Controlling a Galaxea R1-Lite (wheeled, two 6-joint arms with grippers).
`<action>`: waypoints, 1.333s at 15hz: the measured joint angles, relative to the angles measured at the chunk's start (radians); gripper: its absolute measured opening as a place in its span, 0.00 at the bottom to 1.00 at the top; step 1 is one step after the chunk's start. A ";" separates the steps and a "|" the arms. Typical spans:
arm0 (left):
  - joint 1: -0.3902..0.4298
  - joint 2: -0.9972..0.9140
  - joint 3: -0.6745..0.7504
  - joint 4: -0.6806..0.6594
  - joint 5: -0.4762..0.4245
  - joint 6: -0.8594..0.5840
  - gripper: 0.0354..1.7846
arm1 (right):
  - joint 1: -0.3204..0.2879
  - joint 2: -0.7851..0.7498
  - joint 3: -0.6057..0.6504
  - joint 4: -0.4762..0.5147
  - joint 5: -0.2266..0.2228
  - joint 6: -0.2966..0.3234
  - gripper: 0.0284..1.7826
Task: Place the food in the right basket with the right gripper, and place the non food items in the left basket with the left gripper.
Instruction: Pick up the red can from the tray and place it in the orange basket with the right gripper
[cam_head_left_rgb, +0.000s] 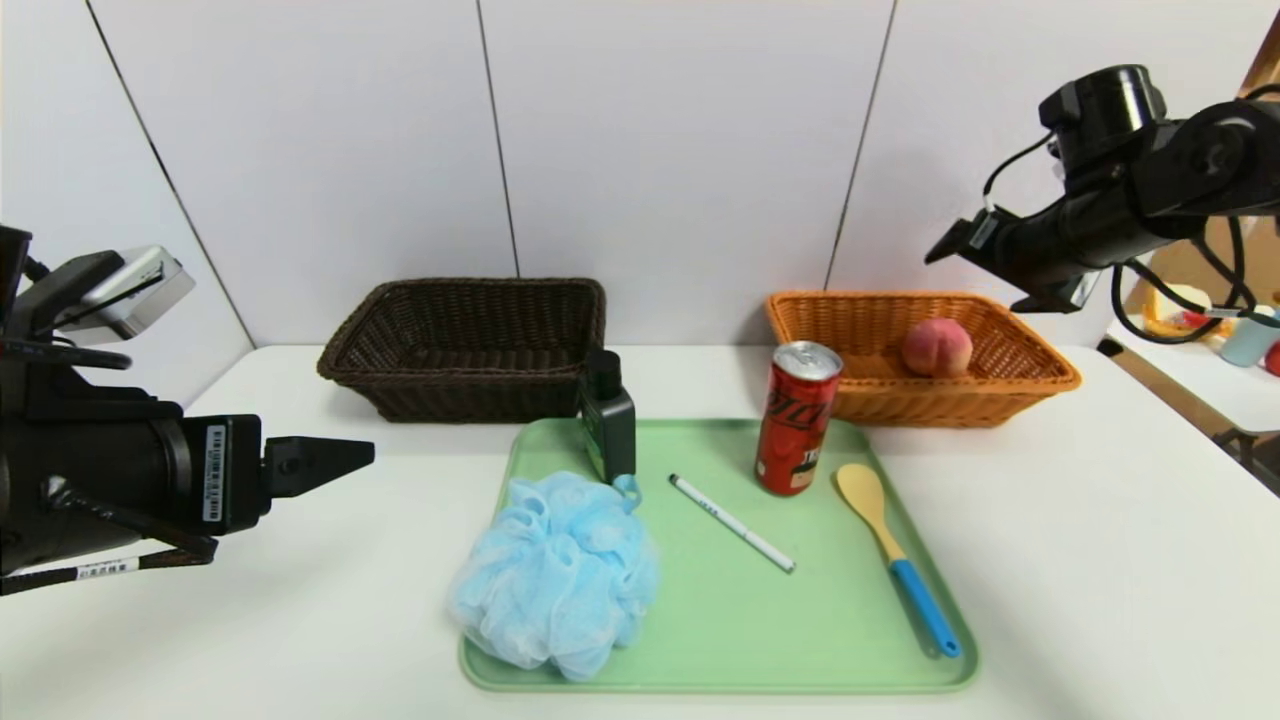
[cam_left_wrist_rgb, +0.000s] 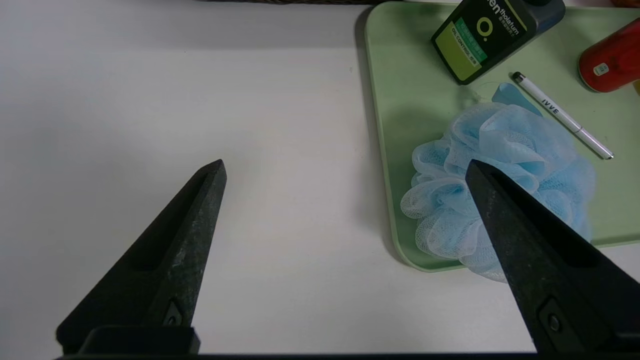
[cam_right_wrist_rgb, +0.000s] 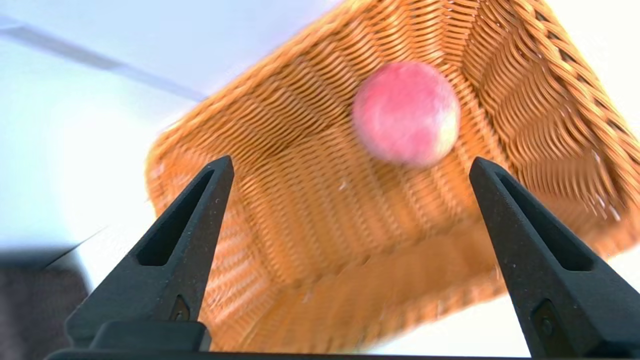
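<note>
The peach (cam_head_left_rgb: 937, 347) lies in the orange-tan basket (cam_head_left_rgb: 1040, 372). My right gripper (cam_head_left_rgb: 970, 283) hangs open and empty above that basket's near right side; its wrist view shows the peach (cam_right_wrist_rgb: 406, 112) in the basket (cam_right_wrist_rgb: 300, 125) below the open gripper (cam_right_wrist_rgb: 350, 165). The red soda can (cam_head_left_rgb: 797, 417), dark bottle (cam_head_left_rgb: 608, 420), blue pouf (cam_head_left_rgb: 555, 573), white pen (cam_head_left_rgb: 732, 523) and yellow-and-blue spoon (cam_head_left_rgb: 895, 555) stand or lie on the green tray (cam_head_left_rgb: 730, 620). The dark brown basket (cam_head_left_rgb: 470, 345) holds nothing that I can see. My left gripper (cam_head_left_rgb: 350, 460) is open over the bare table left of the tray, with the pouf (cam_left_wrist_rgb: 500, 145) beside it.
The tray's left rim (cam_left_wrist_rgb: 372, 100) lies between my left gripper (cam_left_wrist_rgb: 346, 165) and the pouf. The bottle (cam_left_wrist_rgb: 485, 35), pen (cam_left_wrist_rgb: 560, 115) and can (cam_left_wrist_rgb: 612, 62) sit beyond the pouf. A side table with small objects (cam_head_left_rgb: 1200, 310) stands at the far right.
</note>
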 joint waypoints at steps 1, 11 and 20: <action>0.000 -0.005 0.004 0.000 0.000 0.000 0.94 | 0.017 -0.040 0.000 0.036 0.002 -0.002 0.92; -0.008 -0.063 0.043 0.003 -0.004 0.001 0.94 | 0.349 -0.399 0.103 0.535 0.177 0.047 0.95; -0.029 -0.076 0.066 0.007 -0.006 0.005 0.94 | 0.592 -0.638 0.801 -0.042 -0.061 -0.039 0.95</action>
